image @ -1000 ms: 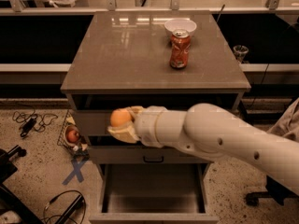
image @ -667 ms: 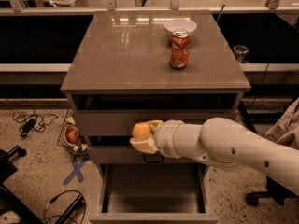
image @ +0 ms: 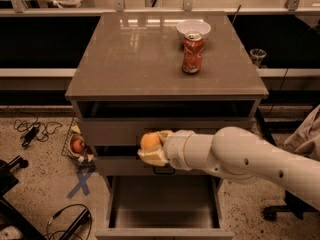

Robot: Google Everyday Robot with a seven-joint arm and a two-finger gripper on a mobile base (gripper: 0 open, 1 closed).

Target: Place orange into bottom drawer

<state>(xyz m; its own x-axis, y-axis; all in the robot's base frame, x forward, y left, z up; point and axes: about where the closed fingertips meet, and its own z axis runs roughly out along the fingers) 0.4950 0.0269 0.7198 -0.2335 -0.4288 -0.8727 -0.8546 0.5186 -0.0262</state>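
Observation:
My gripper (image: 151, 148) is shut on the orange (image: 149, 141), a small round orange-yellow fruit. It holds the fruit in front of the cabinet's middle drawer front, above the left part of the bottom drawer (image: 162, 224). That drawer is pulled out at the bottom of the view, a wide grey-beige tray with a bare floor. My white arm reaches in from the right.
An orange-red soda can (image: 192, 52) and a white bowl (image: 193, 30) stand on the cabinet top (image: 130, 59). A reddish fruit (image: 78, 145) lies in a wire basket on the floor to the left. Cables and a blue X mark (image: 80, 183) are on the floor.
My gripper with the orange has moved right and a little down, from in front of the cabinet's left part to in front of the middle drawer front.

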